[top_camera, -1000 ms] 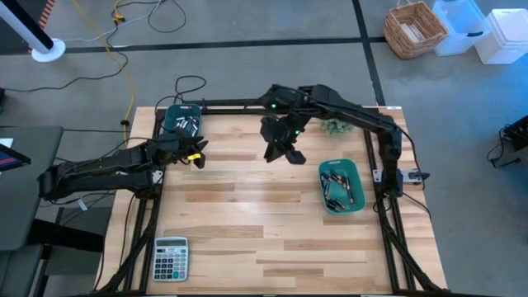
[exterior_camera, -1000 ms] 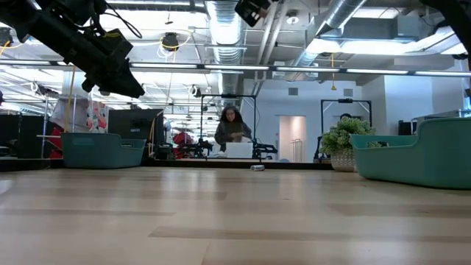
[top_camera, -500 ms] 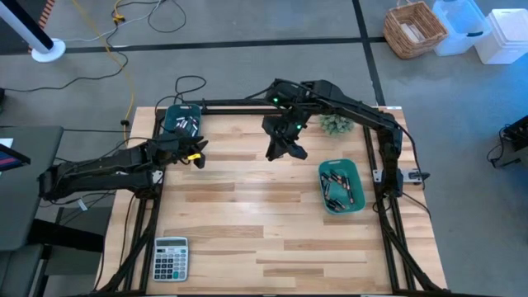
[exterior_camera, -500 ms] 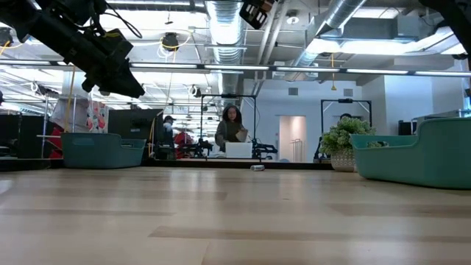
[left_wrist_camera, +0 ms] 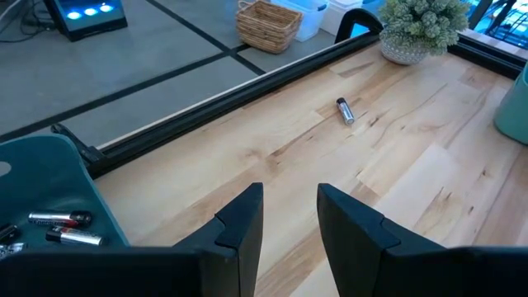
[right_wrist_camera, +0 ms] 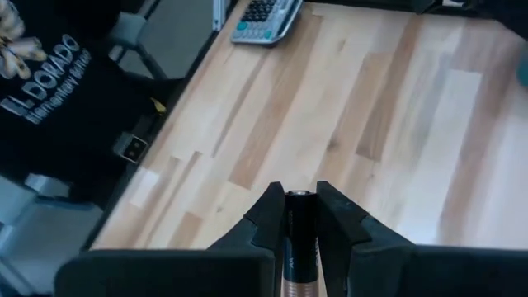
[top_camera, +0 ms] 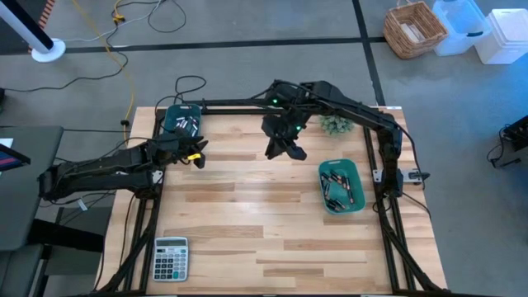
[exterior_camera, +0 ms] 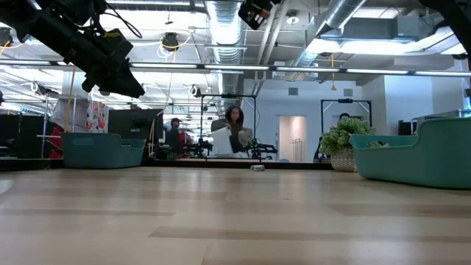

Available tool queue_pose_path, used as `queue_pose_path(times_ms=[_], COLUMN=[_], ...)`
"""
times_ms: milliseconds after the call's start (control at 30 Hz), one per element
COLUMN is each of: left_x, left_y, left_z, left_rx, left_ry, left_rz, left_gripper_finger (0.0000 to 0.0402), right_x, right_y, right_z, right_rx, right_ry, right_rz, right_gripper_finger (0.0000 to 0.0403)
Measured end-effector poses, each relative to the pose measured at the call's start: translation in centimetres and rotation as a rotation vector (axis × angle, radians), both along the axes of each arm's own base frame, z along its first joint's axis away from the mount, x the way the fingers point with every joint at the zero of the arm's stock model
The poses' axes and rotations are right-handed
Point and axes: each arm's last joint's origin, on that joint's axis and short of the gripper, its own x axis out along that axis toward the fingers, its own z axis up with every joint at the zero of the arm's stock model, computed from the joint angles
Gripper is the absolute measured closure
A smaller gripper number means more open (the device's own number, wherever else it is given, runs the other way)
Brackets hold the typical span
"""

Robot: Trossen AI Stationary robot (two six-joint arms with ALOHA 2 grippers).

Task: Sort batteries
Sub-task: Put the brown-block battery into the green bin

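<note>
While clamped in the right claw point(right_wrist_camera: 301, 216), a smooth cylindrical battery point(right_wrist_camera: 298, 227) shows.

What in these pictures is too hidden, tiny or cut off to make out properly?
- High view: the dark battery in the right gripper is hidden by the arm; only the right wrist view shows it.
- High view: the batteries in the two teal plastic bins are too small to tell sizes.
- Low view: bin walls hide their contents.
- Left wrist view: the near teal bin is cut off by the edge.
</note>
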Motion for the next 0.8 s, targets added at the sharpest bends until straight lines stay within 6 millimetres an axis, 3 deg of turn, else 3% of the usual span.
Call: queue_pose_path(times_ms=[467, 800], left_x=[0.0, 0.0], left_y=[0.0, 0.0], left_z=[0.0, 0.0], left_rx=[0.0, -0.002], left_ry=[0.0, -0.002], left_rz=[0.0, 0.001], left_gripper_finger=[0.029, 0.029], right_x=[-0.6, -1.4], right_y=[2.6, 4.1], right_z=[-0.3, -0.9], right_rx=[-0.118, -0.16], right_ry=[-0.015, 0.133], right_rz=[0.241, 0.238], right_gripper_finger=[0.034, 0.034])
